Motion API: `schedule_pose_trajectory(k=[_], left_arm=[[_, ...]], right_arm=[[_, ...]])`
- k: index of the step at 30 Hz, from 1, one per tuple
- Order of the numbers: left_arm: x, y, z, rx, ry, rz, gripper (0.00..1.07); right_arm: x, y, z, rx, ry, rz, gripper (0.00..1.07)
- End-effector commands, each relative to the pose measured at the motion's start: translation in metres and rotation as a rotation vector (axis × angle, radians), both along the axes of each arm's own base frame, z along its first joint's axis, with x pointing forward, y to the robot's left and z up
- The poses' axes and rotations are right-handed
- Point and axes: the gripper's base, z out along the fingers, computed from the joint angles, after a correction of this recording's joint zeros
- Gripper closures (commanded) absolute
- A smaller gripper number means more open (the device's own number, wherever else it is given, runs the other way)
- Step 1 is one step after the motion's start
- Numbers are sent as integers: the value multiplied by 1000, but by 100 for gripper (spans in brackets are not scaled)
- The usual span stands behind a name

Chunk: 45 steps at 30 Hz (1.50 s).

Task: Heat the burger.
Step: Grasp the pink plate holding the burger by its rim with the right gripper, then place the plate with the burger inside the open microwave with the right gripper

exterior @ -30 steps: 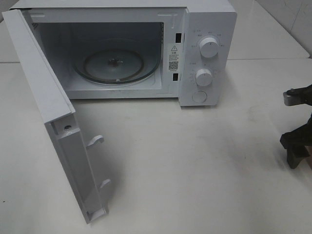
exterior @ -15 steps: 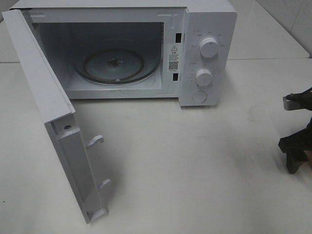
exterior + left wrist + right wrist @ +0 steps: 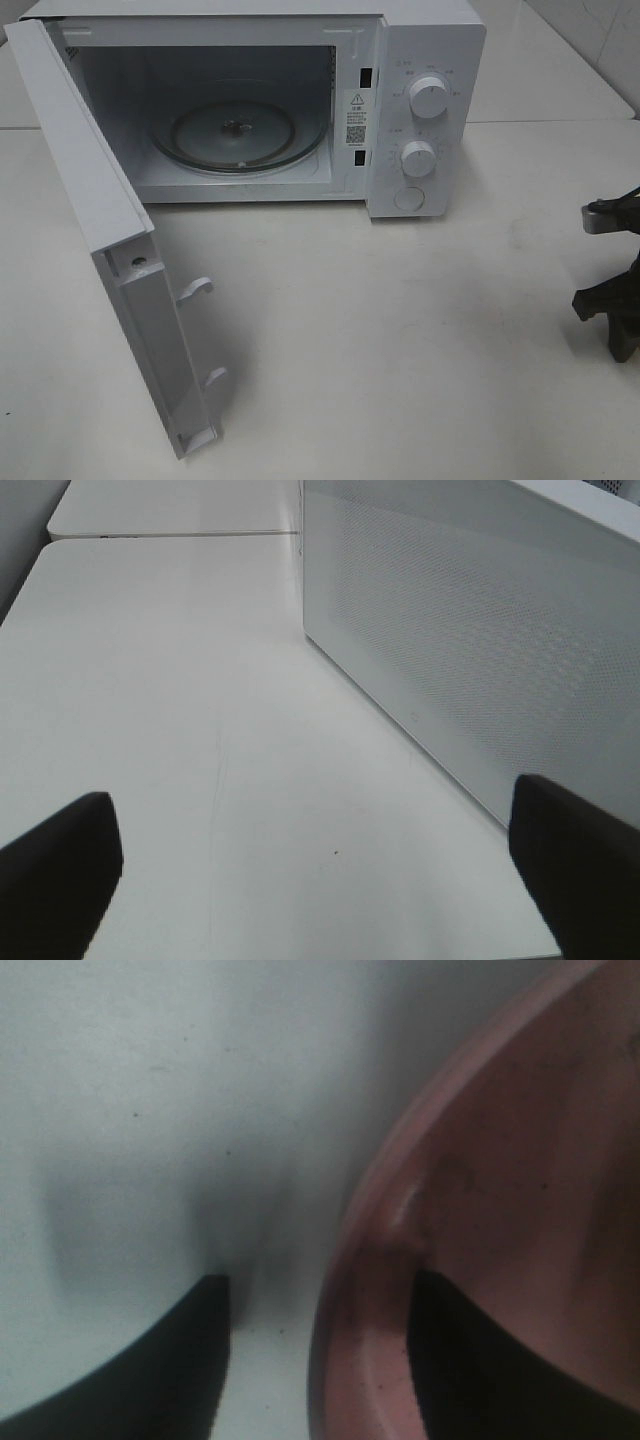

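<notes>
**Plate Could Tip**

High view: the microwave (image 3: 420,60) stands open, and the right gripper (image 3: 612,318) is well apart from it.
Left wrist: the left gripper (image 3: 318,875) is spread wide and empty.
Right wrist: fingers (image 3: 150,1360) loosely straddle the pink plate (image 3: 365,1290) rim. An edge pinch could tip it.
No burger in sight.

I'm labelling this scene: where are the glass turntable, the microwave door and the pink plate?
glass turntable (image 3: 238,135), exterior high view, centre of the glass.
microwave door (image 3: 80,150), exterior high view, its upper white surface.
pink plate (image 3: 490,1170), right wrist view, bare inner surface.
</notes>
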Motion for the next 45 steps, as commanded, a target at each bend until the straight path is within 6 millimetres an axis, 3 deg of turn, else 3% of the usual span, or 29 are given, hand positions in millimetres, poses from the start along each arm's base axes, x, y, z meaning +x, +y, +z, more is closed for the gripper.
schedule_pose_trajectory(k=[1, 3, 4, 6, 19, 31, 45], left_arm=[[0, 0, -1, -7, 0, -2, 6], [0, 0, -1, -7, 0, -2, 6], [0, 0, -1, -7, 0, -2, 6], [0, 0, -1, -7, 0, -2, 6], [0, 0, -1, -7, 0, -2, 6], [0, 0, -1, -7, 0, -2, 6], [0, 0, -1, -6, 0, -3, 6]], right_arm=[[-4, -1, -3, 0, 13, -17, 88], [-5, -1, -4, 0, 16, -17, 93], [-5, -1, -4, 0, 17, -17, 105], [-5, -1, -4, 0, 18, -17, 107], [-6, 9, -4, -22, 34, 35, 107], [-7, 22, 2, -255, 52, 93, 107], [-19, 16, 20, -368, -52, 66, 107]])
